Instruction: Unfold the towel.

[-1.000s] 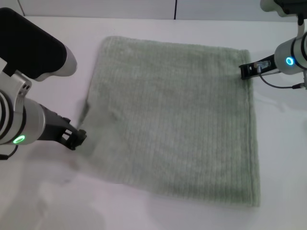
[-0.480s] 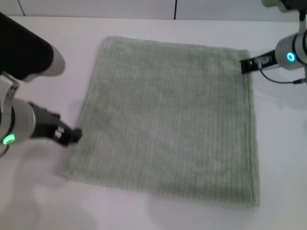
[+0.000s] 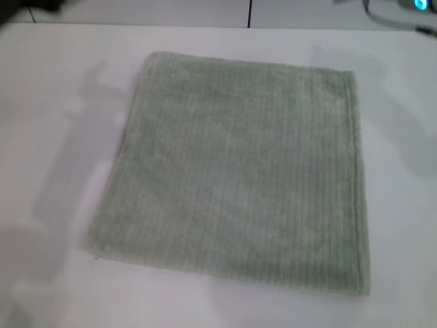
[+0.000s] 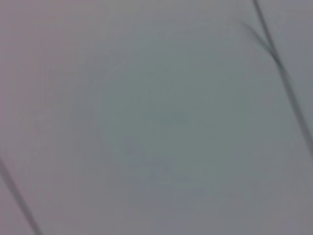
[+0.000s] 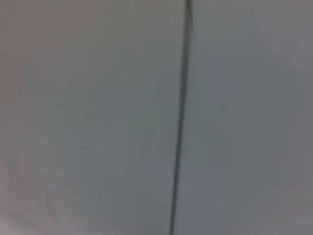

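I see the towel flat mid-desk, looking fully unfolded; both pincers are out of view, grip unknowable.

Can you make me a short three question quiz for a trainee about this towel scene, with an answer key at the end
1. True or false: the towel lies spread open and flat on the white table.
2. Multiple choice: in the head view, where are the robot's hands? A) both gripping towel corners, B) one pressing the towel's middle, C) neither is in view.
3. Fill in: the towel's colour is pale ____.

Key
1. True. It shows as one flat, roughly square sheet, with no fold visible.
2. C. Only bits of both arms show at the far left and right corners, and the wrist views show only blank surfaces.
3. Green.
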Robot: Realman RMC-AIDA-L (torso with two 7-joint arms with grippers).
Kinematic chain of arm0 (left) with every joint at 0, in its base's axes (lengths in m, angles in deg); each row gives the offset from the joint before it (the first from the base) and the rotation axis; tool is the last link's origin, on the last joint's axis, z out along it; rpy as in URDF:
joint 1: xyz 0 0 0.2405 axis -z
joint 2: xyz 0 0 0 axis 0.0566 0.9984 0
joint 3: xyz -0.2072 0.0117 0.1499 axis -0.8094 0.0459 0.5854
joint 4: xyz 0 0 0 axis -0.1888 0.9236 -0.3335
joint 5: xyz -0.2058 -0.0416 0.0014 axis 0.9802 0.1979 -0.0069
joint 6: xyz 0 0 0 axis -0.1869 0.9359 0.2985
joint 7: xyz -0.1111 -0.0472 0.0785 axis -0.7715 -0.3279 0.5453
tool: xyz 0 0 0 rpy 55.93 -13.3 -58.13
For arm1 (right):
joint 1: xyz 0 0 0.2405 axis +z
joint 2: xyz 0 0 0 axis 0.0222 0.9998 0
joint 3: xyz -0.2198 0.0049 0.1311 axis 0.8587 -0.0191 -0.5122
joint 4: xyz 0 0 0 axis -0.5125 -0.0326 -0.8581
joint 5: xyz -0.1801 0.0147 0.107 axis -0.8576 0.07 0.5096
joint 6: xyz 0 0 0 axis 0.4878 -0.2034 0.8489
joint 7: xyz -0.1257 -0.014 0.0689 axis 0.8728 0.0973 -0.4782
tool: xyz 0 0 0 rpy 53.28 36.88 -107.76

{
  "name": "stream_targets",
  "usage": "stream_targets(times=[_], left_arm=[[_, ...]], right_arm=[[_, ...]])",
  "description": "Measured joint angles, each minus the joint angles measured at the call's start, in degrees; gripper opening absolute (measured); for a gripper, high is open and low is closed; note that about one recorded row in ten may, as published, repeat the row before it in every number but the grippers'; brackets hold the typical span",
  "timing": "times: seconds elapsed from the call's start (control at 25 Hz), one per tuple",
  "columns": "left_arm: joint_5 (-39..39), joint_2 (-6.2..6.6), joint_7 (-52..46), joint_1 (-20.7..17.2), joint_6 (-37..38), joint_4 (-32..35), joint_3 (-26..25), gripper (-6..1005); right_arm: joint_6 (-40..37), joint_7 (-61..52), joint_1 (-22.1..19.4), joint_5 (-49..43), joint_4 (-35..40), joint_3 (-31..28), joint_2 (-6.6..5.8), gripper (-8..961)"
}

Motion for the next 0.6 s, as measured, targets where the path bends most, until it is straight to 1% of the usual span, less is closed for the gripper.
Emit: stream_targets(times=[0.04,0.08,0.12,0.2,0.24,0.28,0.32,0.36,0.4,0.44,0.48,0.52,0.6], left_arm=[[0.04,-0.07,0.09,-1.06,7.67,1.77,0.14,781],[0.25,-0.12,-0.03,-3.06,24.83,7.27,0.67,795],[0.25,-0.12,-0.03,-3.06,24.83,7.27,0.67,795],[1.22,-0.22,-0.46,-3.91,41.52,14.94,1.63,795],[2.22,-0.25,-0.75,-4.07,49.91,19.21,2.27,795],[4.74,-0.21,-1.20,-3.61,61.64,26.60,3.27,795],[4.74,-0.21,-1.20,-3.61,61.64,26.60,3.27,795],[7.13,-0.21,-1.49,-2.23,70.80,34.09,3.93,795],[8.10,-0.21,-1.68,-1.25,73.20,38.18,4.03,795],[8.10,-0.21,-1.68,-1.25,73.20,38.18,4.03,795],[10.05,-0.28,-2.85,0.86,77.95,46.83,4.68,795],[10.05,-0.28,-2.85,0.86,77.95,46.83,4.68,795],[11.84,-0.29,-4.91,2.90,82.27,54.19,5.35,795]], right_arm=[[-5.16,0.62,-2.99,-0.01,-3.63,2.73,-0.01,-1],[-18.08,3.22,-10.06,0.01,-8.90,8.90,-0.02,-1],[-18.08,3.22,-10.06,0.01,-8.90,8.90,-0.02,-1],[-35.62,6.52,-17.39,-0.08,-10.28,15.94,-0.04,-1],[-44.25,7.45,-20.00,-0.29,-9.74,18.81,-0.07,-1],[-62.65,8.02,-24.69,-0.68,-4.66,23.98,-0.01,-1],[-62.65,8.02,-24.69,-0.68,-4.66,23.98,-0.01,-1],[-71.92,7.44,-26.35,-0.61,-0.92,25.75,0.07,-1],[-79.80,6.39,-27.28,-0.35,3.24,26.97,0.17,-1],[-88.32,4.78,-27.90,0.48,8.18,27.90,0.25,-1],[-102.31,1.01,-28.38,3.47,18.57,29.52,0.42,-1],[-102.31,1.01,-28.38,3.47,18.57,29.52,0.42,0],[-112.44,-1.63,-27.77,7.99,27.71,30.82,0.45,0]])
